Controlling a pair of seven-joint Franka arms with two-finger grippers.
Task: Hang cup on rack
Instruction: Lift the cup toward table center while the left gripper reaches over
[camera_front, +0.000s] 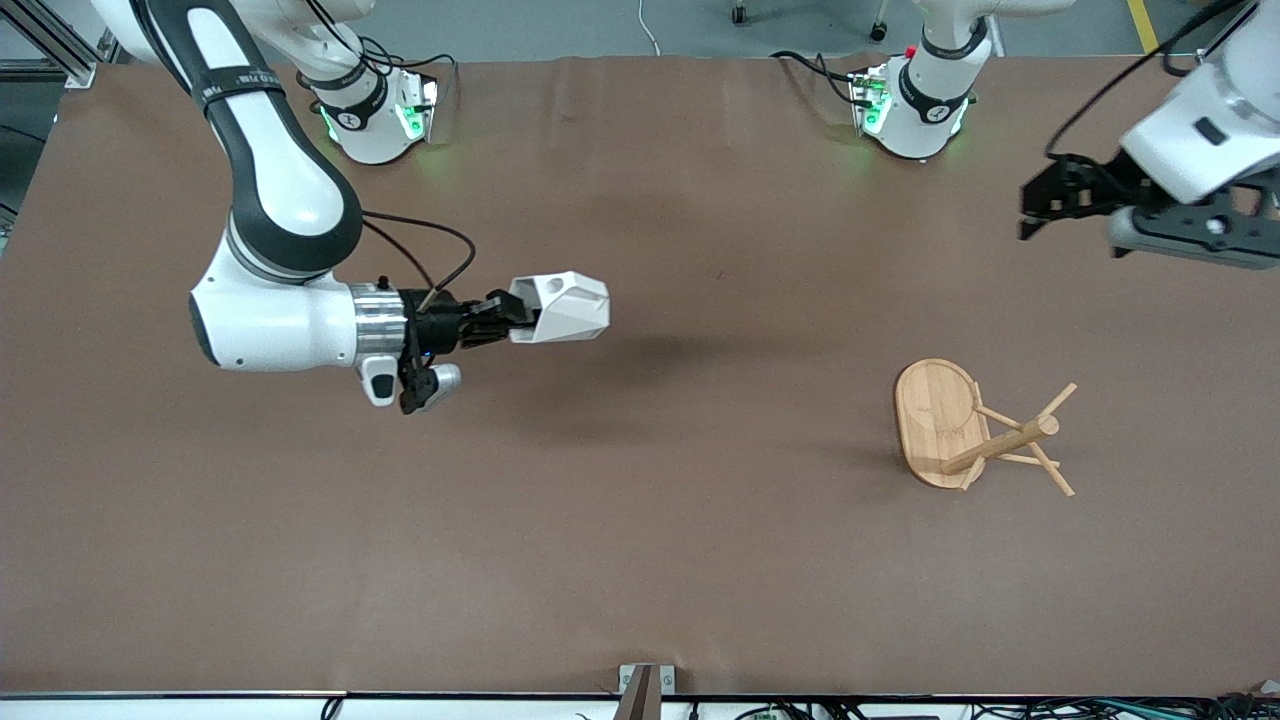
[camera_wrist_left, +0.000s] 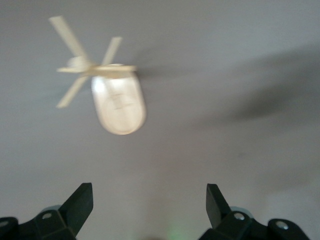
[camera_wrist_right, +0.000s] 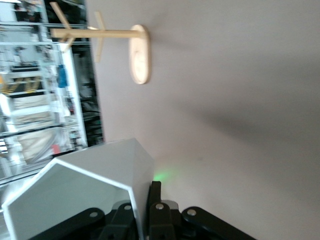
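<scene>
1. The right hand (camera_front: 505, 322) was clamped tight on the cup (camera_front: 560, 307), pinching its wall near the rim, and carried it in the air over the bench (camera_front: 640, 560) toward the right arm's end.
2. The cup lay on its side, its mouth facing the wrist, probably to line the handle up for a peg.
3. The rack (camera_front: 975, 430) stood upright on the bench toward the left arm's end, well apart from the cup; no cup hung on its pegs.
4. The left hand (camera_front: 1040, 205) was in the air over the bench, not far from the rack, fingers (camera_wrist_left: 80, 202) spread wide and holding nothing; it was on the move, maybe ready to steady the rack.
5. Hanging not yet done; judged next need: carry the cup across and thread the handle hole onto a peg.
</scene>
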